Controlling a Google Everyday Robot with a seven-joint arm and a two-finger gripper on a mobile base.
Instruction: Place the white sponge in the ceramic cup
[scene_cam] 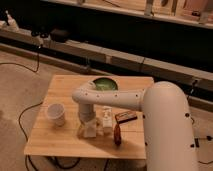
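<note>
White sponge (pixel 90 134) lies, it seems, under the tool (pixel 88 125), near the ceramic cup (pixel 56 114).

Dim room, wooden table (pixel 50 142), grey floor (pixel 20 80), long dark bench (pixel 125 59) behind

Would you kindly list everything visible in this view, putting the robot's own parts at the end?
table: one, light wood, centre
cup: one, white, left part of table
bowl: one, green, back edge, partly behind the arm
sponge: one, off-white, front middle, under the gripper
bottle: one, white, right of sponge
packet: one, dark brown, right of bottle
small object: one, reddish-brown, in front of the packet, kind unclear
cable: dark, floor left of table
arm: one, white, reaching in from the right
gripper: one, white, down over sponge
</note>
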